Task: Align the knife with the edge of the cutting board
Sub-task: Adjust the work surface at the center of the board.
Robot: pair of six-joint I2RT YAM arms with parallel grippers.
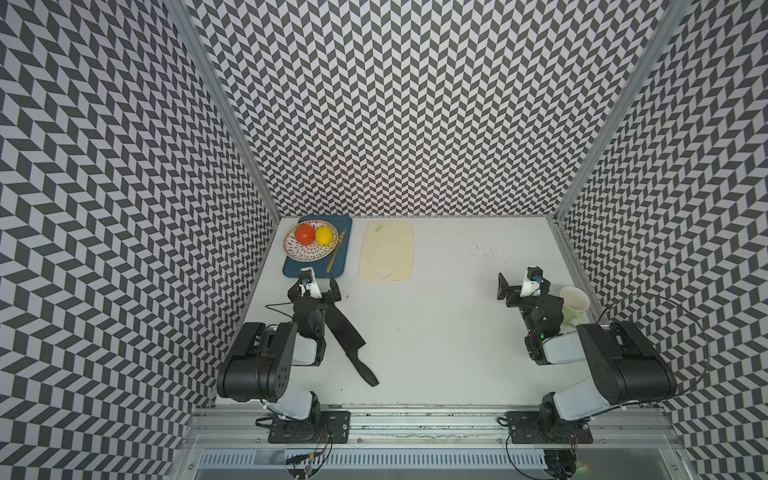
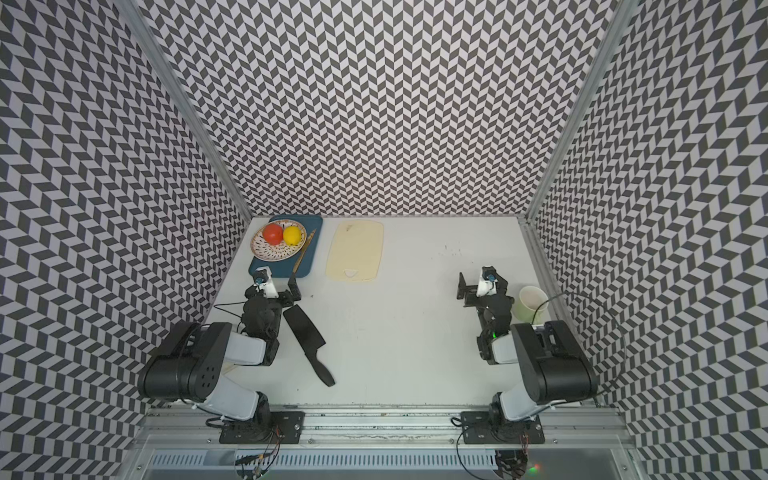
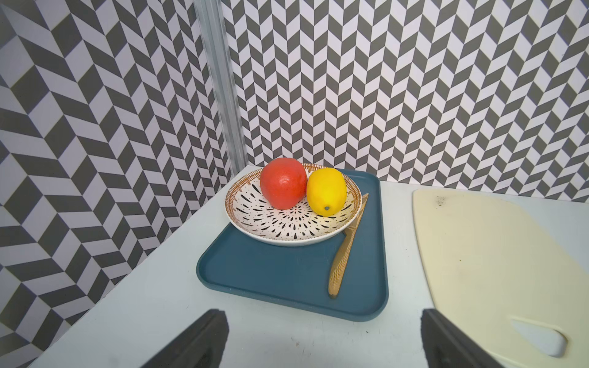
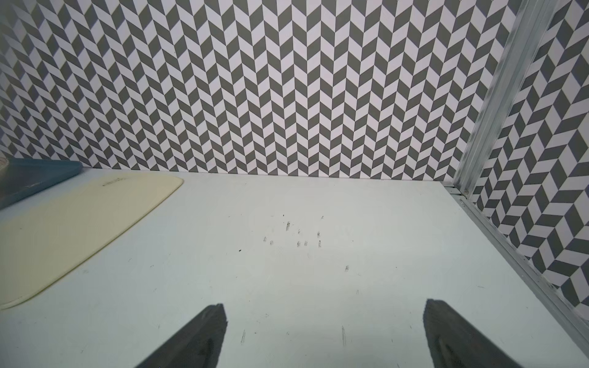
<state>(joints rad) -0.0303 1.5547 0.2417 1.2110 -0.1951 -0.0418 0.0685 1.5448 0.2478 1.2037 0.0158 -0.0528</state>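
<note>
Chevron-patterned walls enclose a white worktop. On it the knife is laid flat and slanted, blade end just beside the left arm and handle turned toward the front edge. It lies well apart from the cutting board near the back wall. It is judged stiff, blade-heavy and smooth. The thicker handle is preferred as the hold, since the flat blade offers little to pinch, and swivelling in the grip is to be expected. The left end effector and the right end effector are seen with jaws apart, nothing held.
</note>
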